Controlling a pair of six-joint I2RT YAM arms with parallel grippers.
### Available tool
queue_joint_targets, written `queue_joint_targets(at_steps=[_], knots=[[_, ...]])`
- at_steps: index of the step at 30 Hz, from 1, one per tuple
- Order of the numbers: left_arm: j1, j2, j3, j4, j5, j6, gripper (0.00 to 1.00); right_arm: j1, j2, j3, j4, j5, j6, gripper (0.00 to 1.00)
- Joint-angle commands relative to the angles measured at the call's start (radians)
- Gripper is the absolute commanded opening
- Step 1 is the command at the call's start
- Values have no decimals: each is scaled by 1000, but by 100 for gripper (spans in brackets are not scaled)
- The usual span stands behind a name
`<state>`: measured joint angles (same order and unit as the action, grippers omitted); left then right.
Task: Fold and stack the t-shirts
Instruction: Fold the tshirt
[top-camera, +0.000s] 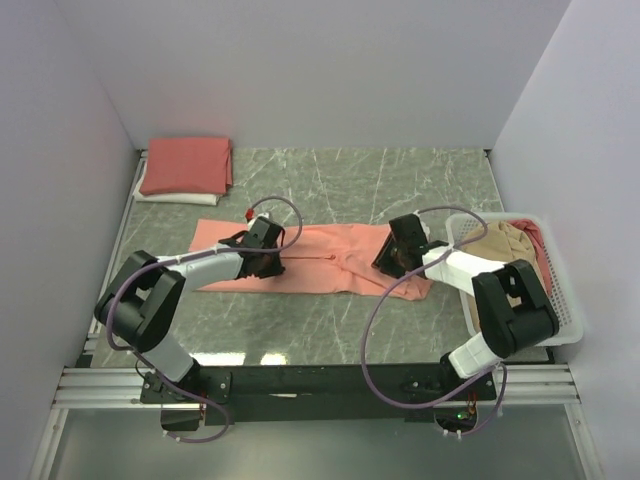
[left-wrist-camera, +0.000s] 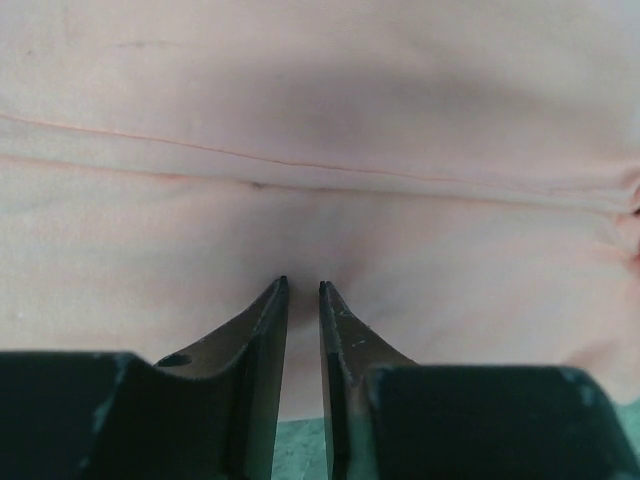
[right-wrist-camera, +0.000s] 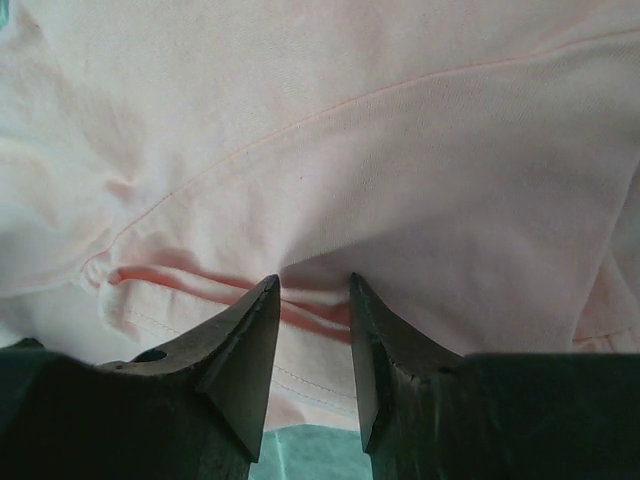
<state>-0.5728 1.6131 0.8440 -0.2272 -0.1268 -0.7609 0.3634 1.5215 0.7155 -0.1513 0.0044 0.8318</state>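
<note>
A salmon-pink t-shirt (top-camera: 330, 262) is spread as a long band across the middle of the marble bench (top-camera: 400, 185). The left tool (left-wrist-camera: 302, 288) is pressed onto its left part with the jaws drawn narrow, and the cloth lies flat beneath them. Gathered cloth at its right end is under the part-open right tool (right-wrist-camera: 312, 282). A folded salmon t-shirt (top-camera: 187, 165) is stacked on a white t-shirt (top-camera: 165, 198) in the far left corner.
</note>
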Motion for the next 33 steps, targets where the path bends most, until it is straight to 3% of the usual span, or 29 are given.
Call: queue_joint_targets(at_steps=[1, 6, 16, 21, 28, 33], knots=[[-51, -13, -40, -6, -30, -47, 24, 9, 97, 63, -5, 17, -13, 42], [-114, -30, -72, 0, -5, -89, 24, 2, 238, 232, -111, 52, -71, 42], [-254, -65, -160, 138, 113, -199, 25, -9, 572, 767, -369, 124, -262, 41], [-335, 71, -93, 219, 176, -239, 24, -9, 698, 973, -471, 137, -310, 41], [-349, 211, 39, 339, 269, -267, 24, -11, 856, 1272, -568, 137, -390, 41], [-348, 306, 153, 373, 344, -301, 24, -21, 937, 1365, -556, 79, -428, 41]])
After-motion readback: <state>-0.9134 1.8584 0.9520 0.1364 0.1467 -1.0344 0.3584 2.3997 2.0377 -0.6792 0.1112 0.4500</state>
